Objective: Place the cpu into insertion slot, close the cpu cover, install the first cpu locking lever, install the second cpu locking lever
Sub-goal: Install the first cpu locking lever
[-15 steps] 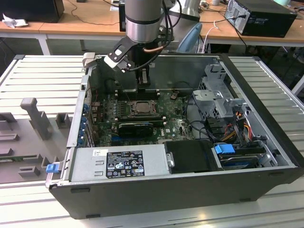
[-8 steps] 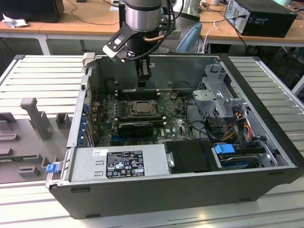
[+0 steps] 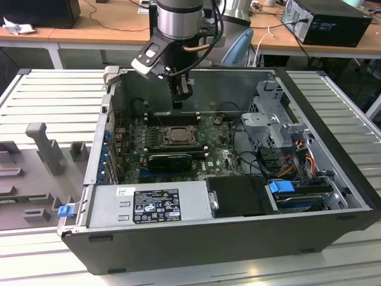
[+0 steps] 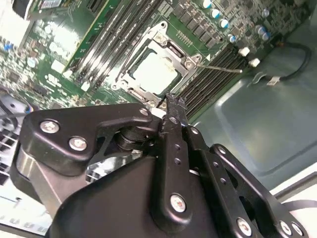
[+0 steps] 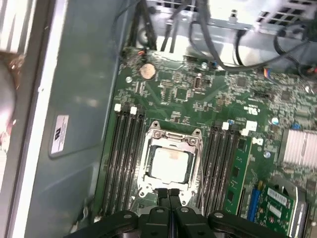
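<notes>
The cpu point(image 5: 170, 163) point(image 4: 154, 73) lies flat in the insertion slot point(image 3: 177, 136), its pale metal top showing through the window of the cpu cover point(image 5: 174, 139) point(image 4: 171, 48), which lies down over it. A thin wire locking lever point(image 4: 223, 68) sticks out sideways from one socket corner. My gripper point(image 5: 169, 192) point(image 4: 173, 106) point(image 3: 180, 96) hangs above the board just off the socket's edge, on the case's back-wall side. Its black fingers are shut together with nothing between them.
Memory slots point(image 5: 126, 153) flank the socket on both sides. The green motherboard point(image 5: 198, 94) sits deep inside the open computer case point(image 3: 333, 113). A power supply point(image 3: 149, 205), a drive cage point(image 3: 271, 125) and loose cables point(image 3: 297, 161) fill the near and right parts of the case in the exterior view.
</notes>
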You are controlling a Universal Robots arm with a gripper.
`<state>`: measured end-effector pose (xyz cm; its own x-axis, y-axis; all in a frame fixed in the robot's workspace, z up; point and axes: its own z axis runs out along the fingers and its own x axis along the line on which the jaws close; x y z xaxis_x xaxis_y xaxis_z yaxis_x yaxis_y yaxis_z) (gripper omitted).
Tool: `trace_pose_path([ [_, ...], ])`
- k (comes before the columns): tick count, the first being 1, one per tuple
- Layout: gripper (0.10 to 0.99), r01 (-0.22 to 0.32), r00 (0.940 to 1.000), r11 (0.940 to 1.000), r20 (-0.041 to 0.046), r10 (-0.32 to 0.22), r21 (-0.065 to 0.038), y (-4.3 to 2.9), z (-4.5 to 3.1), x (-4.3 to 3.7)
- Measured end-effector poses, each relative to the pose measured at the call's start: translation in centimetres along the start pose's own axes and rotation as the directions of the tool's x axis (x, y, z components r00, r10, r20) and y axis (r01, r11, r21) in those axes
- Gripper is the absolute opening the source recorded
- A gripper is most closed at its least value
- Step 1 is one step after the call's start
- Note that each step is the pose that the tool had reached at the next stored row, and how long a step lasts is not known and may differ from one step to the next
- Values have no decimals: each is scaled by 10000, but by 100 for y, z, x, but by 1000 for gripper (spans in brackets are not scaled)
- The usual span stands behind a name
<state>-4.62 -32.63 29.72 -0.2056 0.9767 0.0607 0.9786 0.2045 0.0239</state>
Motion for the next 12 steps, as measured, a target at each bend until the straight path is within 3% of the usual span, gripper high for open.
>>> trace_pose_path([
  [5,106,1115,9938,9937,-24,-1114,91,0,2,0],
  [12,106,1706,9853,9853,-44,-1705,124,0,3,0],
])
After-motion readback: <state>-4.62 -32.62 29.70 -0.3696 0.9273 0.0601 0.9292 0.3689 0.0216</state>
